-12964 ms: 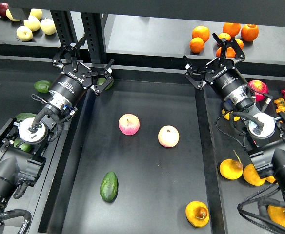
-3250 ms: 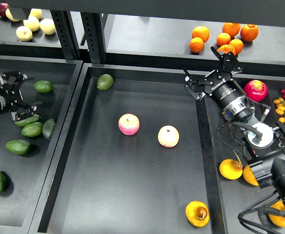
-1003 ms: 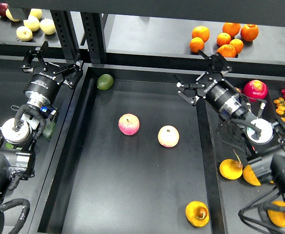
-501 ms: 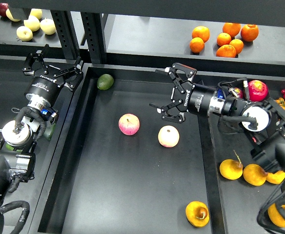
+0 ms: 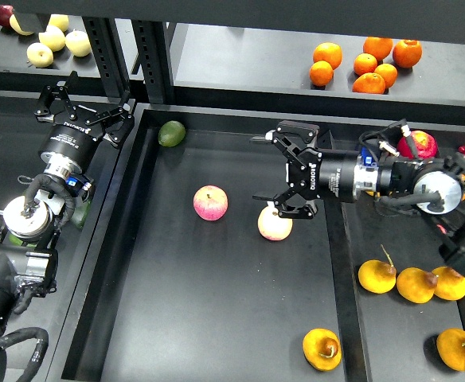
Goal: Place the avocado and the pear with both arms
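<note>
The pear, yellow-orange with a brown dimple, lies at the front right of the black middle tray. The elongated dark avocado is out of view; my left arm covers much of the left tray. My left gripper is open and empty above the back edge of the left tray. My right gripper is open and empty. It reaches leftward into the middle tray, just behind a pink-and-yellow apple, far from the pear.
A second pink apple lies mid-tray and a rounder green avocado at its back left. Several yellow-orange fruits lie in the right tray, with a red apple. Oranges and yellow apples sit on the back shelf.
My right arm has swung left from the right tray's edge into the middle tray, and its gripper has come down close to the right apple. The left arm has moved somewhat to the left.
</note>
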Tool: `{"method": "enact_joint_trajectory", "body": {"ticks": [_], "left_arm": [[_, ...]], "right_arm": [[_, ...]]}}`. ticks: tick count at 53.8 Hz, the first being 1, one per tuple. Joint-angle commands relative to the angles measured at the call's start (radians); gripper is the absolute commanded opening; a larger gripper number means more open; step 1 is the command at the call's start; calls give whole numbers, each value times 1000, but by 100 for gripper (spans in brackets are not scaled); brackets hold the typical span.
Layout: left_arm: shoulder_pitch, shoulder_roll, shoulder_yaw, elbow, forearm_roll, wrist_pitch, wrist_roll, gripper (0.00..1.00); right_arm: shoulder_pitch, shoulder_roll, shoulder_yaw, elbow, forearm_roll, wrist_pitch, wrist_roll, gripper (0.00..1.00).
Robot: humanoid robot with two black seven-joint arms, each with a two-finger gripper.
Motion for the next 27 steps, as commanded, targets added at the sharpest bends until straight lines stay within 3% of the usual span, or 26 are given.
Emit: {"method": "enact_joint_trajectory", "body": {"ticks": [1, 27], "left_arm": [[0, 0, 0, 1, 0, 0, 0, 100], [0, 0, -2, 1, 0, 0, 0, 100]], "right_arm": [[4, -48, -52, 48, 2, 0, 0, 100], [56, -294, -287, 155, 24, 0, 0, 100]]}}
